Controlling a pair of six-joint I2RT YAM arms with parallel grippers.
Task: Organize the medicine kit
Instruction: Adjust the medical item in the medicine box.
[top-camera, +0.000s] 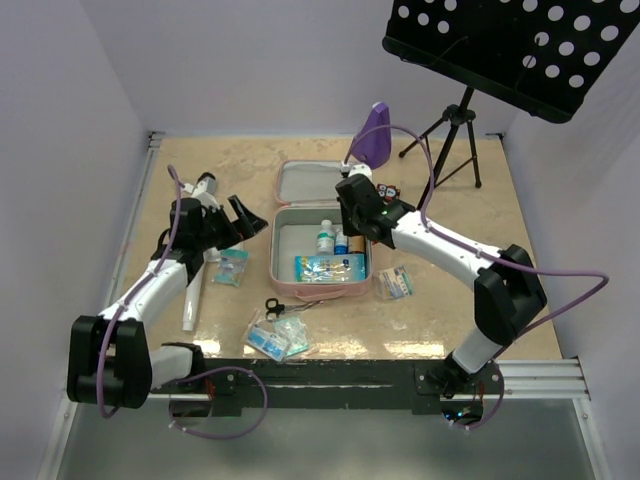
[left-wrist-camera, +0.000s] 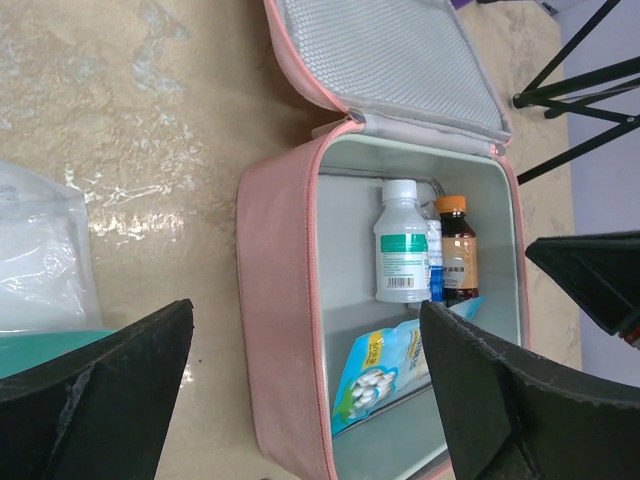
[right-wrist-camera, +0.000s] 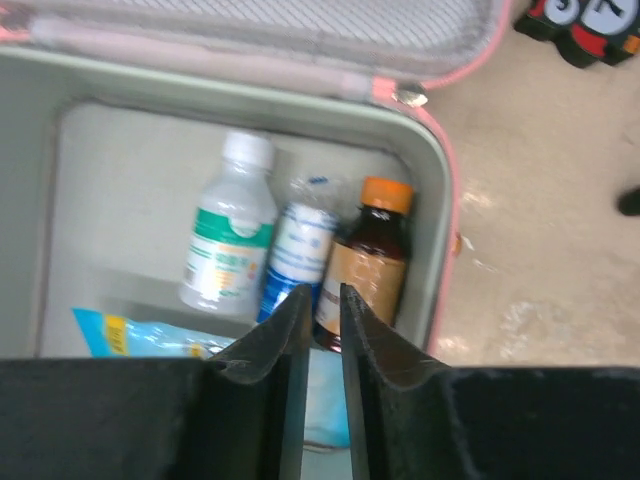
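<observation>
Pink medicine kit lies open at the middle of the tabletop.
3 bottles and 1 blue packet sit inside. Left claw gapes wide, empty, beside the kit's left wall; right claw hovers above the bottles, nearly closed, gripping nothing.
</observation>
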